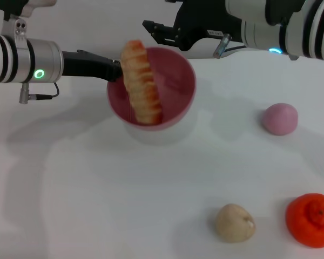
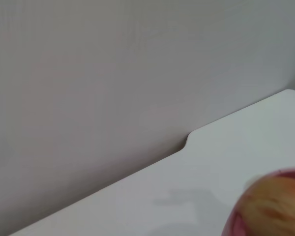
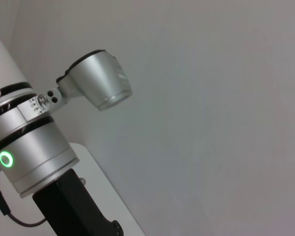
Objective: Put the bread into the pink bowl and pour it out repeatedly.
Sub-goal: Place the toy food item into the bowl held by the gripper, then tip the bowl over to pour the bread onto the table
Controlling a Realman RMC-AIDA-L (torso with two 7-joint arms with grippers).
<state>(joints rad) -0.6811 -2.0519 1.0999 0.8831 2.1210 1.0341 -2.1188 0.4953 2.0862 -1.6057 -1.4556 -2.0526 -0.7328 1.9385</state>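
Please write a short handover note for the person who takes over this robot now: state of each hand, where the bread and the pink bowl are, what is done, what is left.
Left hand: at the left rim of the pink bowl, apparently gripping it; the bowl is tipped toward the camera.
Right hand: raised behind the bowl, holding nothing.
Bread: standing on end in the tipped bowl, against its left side, its top past the rim.
Done: bread is in the bowl.
Left: pour it out onto the table, then repeat.

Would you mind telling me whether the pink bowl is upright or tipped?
Tipped: the pink bowl shows its mouth toward the camera, bread leaning across its rim.
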